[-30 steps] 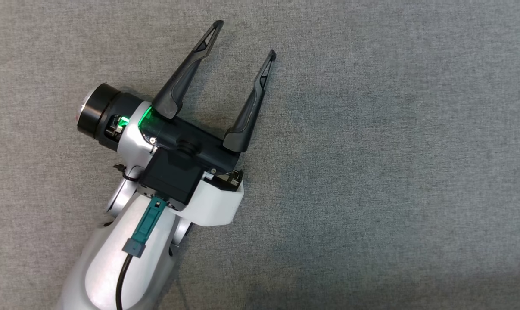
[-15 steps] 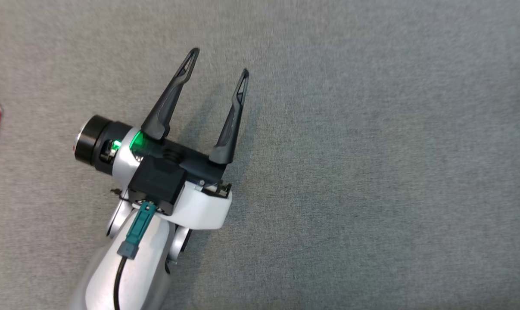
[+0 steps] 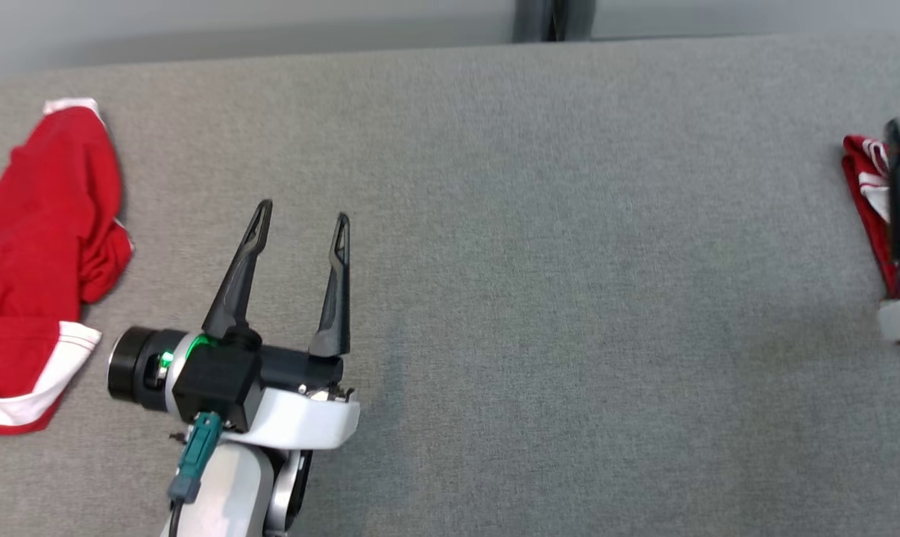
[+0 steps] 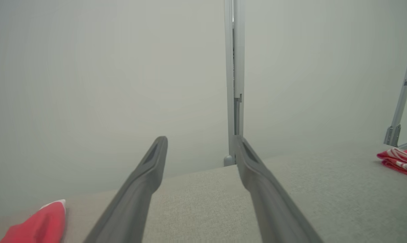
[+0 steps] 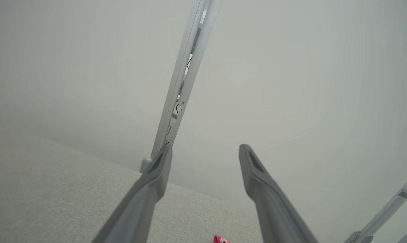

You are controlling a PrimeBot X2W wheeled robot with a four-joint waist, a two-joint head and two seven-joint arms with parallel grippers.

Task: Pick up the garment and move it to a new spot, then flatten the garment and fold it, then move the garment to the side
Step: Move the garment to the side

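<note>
Red garment [image 3: 39, 253] lies crumpled at the far left of the grey table [image 3: 569, 298] in the head view, near your left gripper [image 3: 304, 210], which is spread and empty. Left wrist view: it peeks in at lower left. Right wrist view: your right gripper [image 5: 206, 149] is spread too. Expect soft, light, limp cloth; pinch the white-trimmed hem [image 3: 62, 350].

A heaped garment [image 3: 36, 261] lies at the table's [image 3: 569, 298] left end, a folded garment [image 3: 865, 220] at its right end.

White forearm [image 3: 233, 492], teal plug [image 3: 194, 456], green light [image 3: 196, 345] — 2 dark jaws
</note>
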